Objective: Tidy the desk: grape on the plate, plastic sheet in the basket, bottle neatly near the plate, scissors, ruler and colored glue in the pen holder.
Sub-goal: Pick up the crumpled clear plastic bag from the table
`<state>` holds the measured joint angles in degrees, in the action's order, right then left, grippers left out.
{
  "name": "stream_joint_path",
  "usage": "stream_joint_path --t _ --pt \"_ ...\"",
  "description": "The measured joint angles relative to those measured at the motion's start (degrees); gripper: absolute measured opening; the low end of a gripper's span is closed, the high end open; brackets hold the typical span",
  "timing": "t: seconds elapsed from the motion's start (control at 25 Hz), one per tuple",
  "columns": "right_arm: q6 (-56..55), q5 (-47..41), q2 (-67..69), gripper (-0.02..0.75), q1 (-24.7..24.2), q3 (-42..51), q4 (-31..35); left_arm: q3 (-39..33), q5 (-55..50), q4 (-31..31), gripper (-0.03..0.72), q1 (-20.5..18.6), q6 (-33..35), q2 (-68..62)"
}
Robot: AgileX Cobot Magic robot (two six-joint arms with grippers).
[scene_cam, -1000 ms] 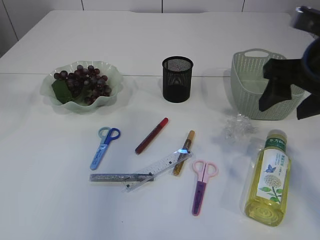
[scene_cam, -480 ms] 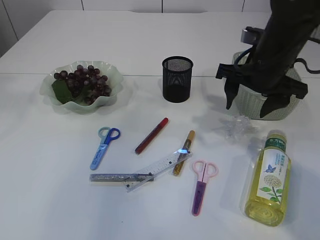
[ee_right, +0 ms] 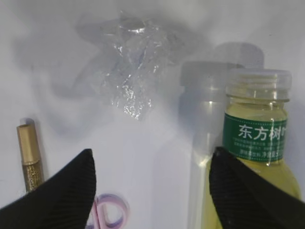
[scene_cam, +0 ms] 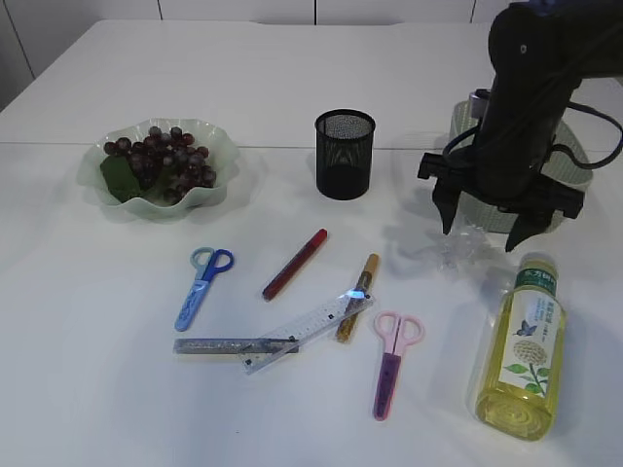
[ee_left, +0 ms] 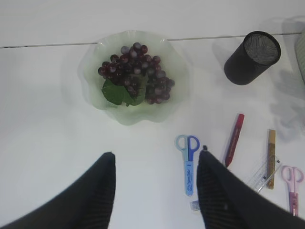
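Both fingers of my right gripper (scene_cam: 494, 229) stand spread above the plastic sheet (ee_right: 127, 71); I judge a careless descent could nudge the bottle (scene_cam: 521, 350).

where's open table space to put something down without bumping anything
Bare white tabletop lies left of the blue scissors and behind the black mesh pen holder. Crowded: the middle, around the clear rulers, and near the crumpled plastic sheet by the yellow bottle.

Basket (scene_cam: 465, 136) mostly behind the right arm; bottle's (ee_right: 255, 152) lower body beyond the wrist picture's edge.
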<state>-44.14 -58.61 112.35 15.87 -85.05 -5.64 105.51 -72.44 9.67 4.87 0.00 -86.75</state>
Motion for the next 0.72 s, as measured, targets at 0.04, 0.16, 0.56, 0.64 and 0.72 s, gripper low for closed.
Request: stream_joint_path --t 0.04,0.16,0.56,0.64,0.72 --pt "0.00 0.49 0.13 0.576 0.00 -0.02 -0.22 0.00 0.00 0.00 0.404 0.00 0.00 0.00" --pt "-0.05 2.85 0.40 0.576 0.00 -0.02 -1.29 0.00 0.00 0.00 0.404 0.00 0.00 0.00" --pt "-1.33 6.55 4.02 0.576 0.00 -0.12 -2.87 0.00 0.00 0.00 0.404 0.00 0.00 0.00" --pt "-1.97 7.57 4.34 0.576 0.00 -0.12 -3.73 0.00 0.00 0.00 0.404 0.00 0.00 0.00" --pt "-2.66 8.09 4.63 0.576 0.00 -0.12 -4.29 0.00 0.00 0.00 0.404 0.00 0.00 0.00"
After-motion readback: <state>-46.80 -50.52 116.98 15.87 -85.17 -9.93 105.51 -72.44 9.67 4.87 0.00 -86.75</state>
